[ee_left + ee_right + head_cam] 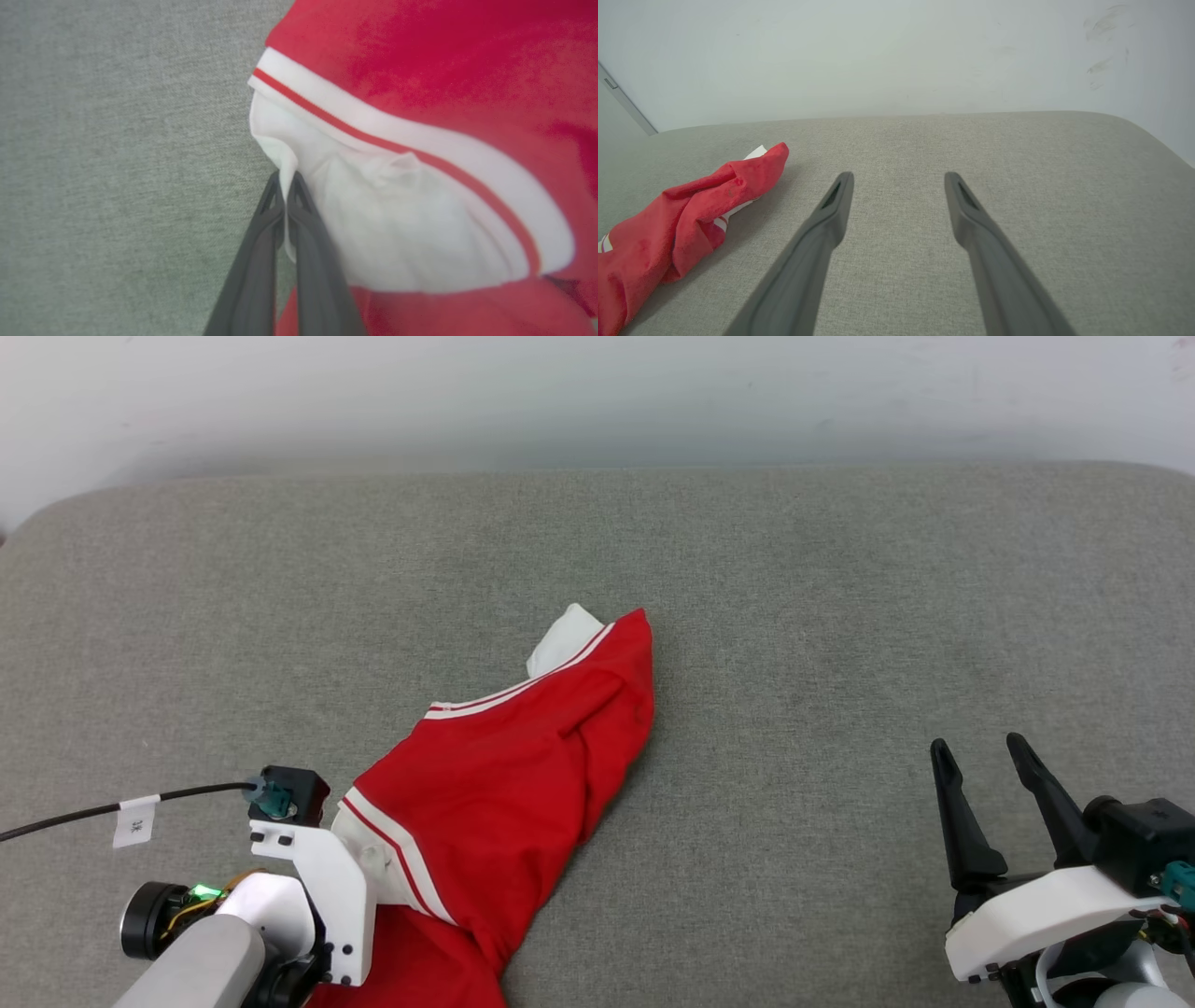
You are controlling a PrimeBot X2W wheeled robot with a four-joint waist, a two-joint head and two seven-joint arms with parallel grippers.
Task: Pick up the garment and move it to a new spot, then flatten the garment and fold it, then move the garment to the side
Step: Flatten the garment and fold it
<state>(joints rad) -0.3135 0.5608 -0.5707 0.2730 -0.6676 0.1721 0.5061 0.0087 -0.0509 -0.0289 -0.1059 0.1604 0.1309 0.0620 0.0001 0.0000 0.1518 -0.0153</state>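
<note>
Garment (523, 747) bunched in long strip on grey padded surface (840, 616), running from near edge, left of middle, toward centre. Left gripper (285, 184) clenched on white sleeve (397, 224) fabric, at near edge, left side. Right gripper (977, 743) released, fingers spread, by near right corner, well apart from garment.

Grey woven-fabric pad (840, 597) w/ rounded far corners; red garment (523, 756) lies bunched on its near-left part, far end w/ white sleeve approx at centre
</note>
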